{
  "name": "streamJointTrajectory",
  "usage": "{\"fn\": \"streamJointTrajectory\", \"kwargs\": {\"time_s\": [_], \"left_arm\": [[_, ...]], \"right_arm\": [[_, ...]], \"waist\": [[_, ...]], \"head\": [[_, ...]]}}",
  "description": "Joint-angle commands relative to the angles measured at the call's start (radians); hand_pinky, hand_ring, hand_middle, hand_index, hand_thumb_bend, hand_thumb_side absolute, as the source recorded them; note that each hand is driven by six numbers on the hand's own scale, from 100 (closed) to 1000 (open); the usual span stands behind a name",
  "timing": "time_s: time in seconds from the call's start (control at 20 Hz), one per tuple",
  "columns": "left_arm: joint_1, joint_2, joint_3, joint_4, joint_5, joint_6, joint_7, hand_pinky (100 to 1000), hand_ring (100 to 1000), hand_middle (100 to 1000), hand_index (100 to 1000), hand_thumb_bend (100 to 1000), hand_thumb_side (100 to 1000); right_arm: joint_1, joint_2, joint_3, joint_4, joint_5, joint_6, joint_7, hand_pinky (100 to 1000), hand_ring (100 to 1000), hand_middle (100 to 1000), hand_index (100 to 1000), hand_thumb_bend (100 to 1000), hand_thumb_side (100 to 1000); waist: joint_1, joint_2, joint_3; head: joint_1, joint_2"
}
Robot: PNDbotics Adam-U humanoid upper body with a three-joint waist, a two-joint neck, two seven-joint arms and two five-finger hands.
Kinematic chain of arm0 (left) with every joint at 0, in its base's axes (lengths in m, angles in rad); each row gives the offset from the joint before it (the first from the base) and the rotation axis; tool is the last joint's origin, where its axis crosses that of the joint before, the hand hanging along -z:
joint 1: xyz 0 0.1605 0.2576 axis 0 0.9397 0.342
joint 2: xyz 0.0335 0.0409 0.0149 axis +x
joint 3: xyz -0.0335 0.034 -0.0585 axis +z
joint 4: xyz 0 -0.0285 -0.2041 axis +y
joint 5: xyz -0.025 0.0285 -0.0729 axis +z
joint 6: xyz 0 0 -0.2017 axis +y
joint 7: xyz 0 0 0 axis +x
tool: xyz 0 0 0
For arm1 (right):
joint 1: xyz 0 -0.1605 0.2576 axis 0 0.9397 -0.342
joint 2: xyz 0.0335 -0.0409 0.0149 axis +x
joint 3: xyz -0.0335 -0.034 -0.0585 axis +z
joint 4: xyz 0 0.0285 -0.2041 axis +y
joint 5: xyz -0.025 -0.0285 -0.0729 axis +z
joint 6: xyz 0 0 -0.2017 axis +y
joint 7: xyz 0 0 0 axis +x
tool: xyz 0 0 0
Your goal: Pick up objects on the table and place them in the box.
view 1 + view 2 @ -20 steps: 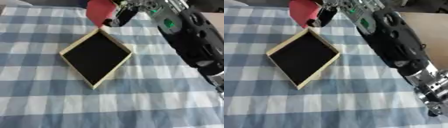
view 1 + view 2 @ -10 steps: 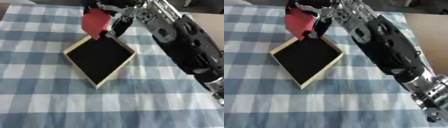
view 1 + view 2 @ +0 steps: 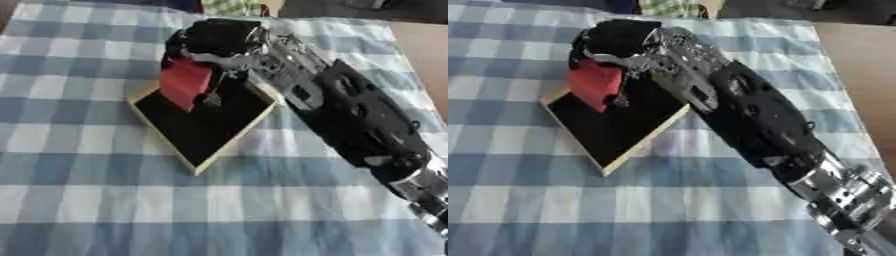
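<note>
A red block [image 3: 185,82] hangs just under the curled fingers [image 3: 194,58] of the right hand [image 3: 214,40], which are clamped on its top. The block tilts a little, its lower corner pointing down into the box [image 3: 229,143] below the fingers. Whether that corner touches the dark floor of the box cannot be told. The box is shallow, with a pale wooden rim, and sits cornerwise on the blue and white checked tablecloth [image 3: 79,200]. The black arm [image 3: 350,115] runs back from the hand toward the lower right.
</note>
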Motion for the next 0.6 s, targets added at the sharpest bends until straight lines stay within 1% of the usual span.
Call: {"fn": "streamJointTrajectory", "kwargs": {"time_s": [0.05,0.2,0.3,0.4,0.45,0.5,0.55,0.6], "left_arm": [[-0.008,0.007,0.004,-0.014,-0.005,0.001,-0.001,706,611,585,646,100,744],[-0.009,0.006,0.003,-0.014,-0.004,0.003,-0.004,706,611,585,646,100,745],[-0.009,0.006,0.002,-0.014,-0.004,0.003,-0.004,706,611,584,645,100,745],[-0.009,0.005,0.002,-0.014,-0.003,0.003,-0.004,706,611,584,645,100,745],[-0.009,0.006,0.002,-0.014,-0.003,0.003,-0.005,706,611,584,645,100,745],[-0.01,0.006,0.002,-0.014,-0.003,0.003,-0.005,706,611,584,645,100,745],[-0.01,0.006,0.001,-0.014,-0.003,0.003,-0.005,707,611,584,645,100,746],[-0.011,0.006,0.001,-0.014,-0.002,0.003,-0.006,707,611,584,645,100,746]], "right_arm": [[-0.01,-0.001,0.0,0.012,0.008,-0.019,0.007,124,300,211,319,327,100],[0.0,0.005,0.007,0.031,0.017,-0.032,0.016,142,316,224,332,324,100],[0.003,0.007,0.01,0.042,0.019,-0.04,0.022,177,345,254,366,314,100],[0.003,0.006,0.009,0.045,0.018,-0.047,0.026,251,398,306,425,298,100],[0.002,0.005,0.009,0.042,0.016,-0.05,0.027,355,478,386,521,303,100],[0.0,0.003,0.008,0.035,0.013,-0.053,0.029,401,511,419,561,304,100],[-0.001,0.0,0.008,0.026,0.011,-0.057,0.033,530,605,515,664,315,100],[-0.002,-0.003,0.008,0.015,0.01,-0.061,0.041,563,629,539,680,316,100]], "waist": [[0.004,-0.017,0.001],[0.004,-0.015,0.003],[0.004,-0.014,0.004],[0.004,-0.013,0.005],[0.004,-0.013,0.005],[0.004,-0.013,0.005],[0.004,-0.013,0.004],[0.005,-0.013,0.004]], "head": [[-0.002,-0.001],[-0.001,-0.001],[-0.002,-0.002],[-0.002,-0.003],[-0.001,-0.004],[0.0,-0.004],[0.001,-0.005],[0.002,-0.006]]}}
